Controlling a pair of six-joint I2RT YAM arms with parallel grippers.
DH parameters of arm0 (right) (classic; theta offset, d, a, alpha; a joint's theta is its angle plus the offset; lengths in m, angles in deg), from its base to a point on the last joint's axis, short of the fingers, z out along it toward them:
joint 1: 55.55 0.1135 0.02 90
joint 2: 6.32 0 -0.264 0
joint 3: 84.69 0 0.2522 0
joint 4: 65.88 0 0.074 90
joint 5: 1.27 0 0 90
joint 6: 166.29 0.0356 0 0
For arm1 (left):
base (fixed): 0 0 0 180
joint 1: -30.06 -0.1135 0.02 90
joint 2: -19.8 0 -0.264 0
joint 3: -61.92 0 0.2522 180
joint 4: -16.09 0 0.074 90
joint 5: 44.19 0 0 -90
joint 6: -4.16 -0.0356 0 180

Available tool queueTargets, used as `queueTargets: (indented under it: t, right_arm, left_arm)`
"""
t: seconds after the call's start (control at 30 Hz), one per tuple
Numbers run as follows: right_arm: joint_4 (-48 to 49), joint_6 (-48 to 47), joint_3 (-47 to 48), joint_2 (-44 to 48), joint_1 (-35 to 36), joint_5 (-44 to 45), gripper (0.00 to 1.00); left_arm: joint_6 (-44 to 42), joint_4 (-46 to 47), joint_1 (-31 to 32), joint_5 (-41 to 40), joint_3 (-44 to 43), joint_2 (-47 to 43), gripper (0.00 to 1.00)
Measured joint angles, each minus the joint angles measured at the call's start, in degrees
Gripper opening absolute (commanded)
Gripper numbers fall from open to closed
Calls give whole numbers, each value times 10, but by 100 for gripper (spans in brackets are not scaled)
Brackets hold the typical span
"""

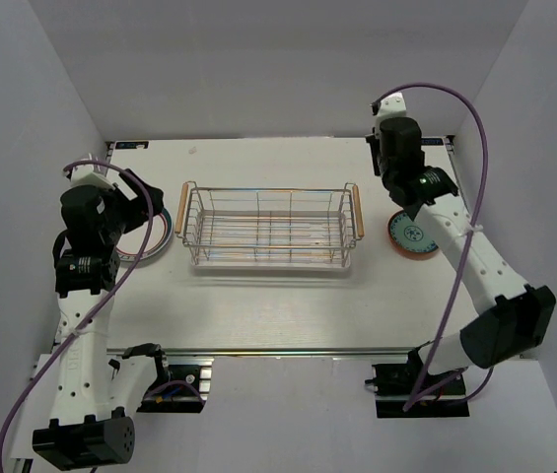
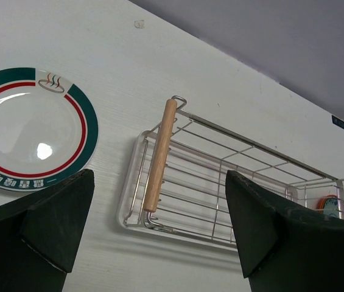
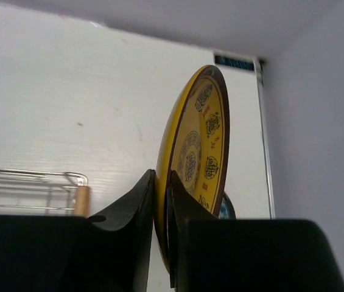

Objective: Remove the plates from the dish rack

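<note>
Right gripper [image 3: 161, 185] clamped on yellow plate [image 3: 201, 137] rim, left gripper [image 2: 159, 188] spread wide, empty.

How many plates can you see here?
4. A green-and-red-rimmed white plate lies left of the dish rack. A teal plate sits on an orange plate right of it. The right gripper pinches a yellow plate. Another may hide beneath the white one.

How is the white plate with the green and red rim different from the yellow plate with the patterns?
The white round plate with the green and red rim lies flat on the table; the yellow patterned round plate stands on edge. Nothing grips the white one; the right gripper pinches the yellow one's rim. Both are round.
</note>
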State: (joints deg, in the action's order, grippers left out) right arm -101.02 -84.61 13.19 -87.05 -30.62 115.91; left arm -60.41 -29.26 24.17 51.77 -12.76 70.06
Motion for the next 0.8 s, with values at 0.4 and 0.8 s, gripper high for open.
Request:
queueTargets:
  t: [0.4,0.8]
  right_arm:
    - [-100,114,-58,-118,-92,68,0]
    - [-155,159,-25,-252,-112,43,5]
  left_arm:
    - [3,-19,0,-11,9,2,98]
    - [3,-19,0,-21,23,27,98]
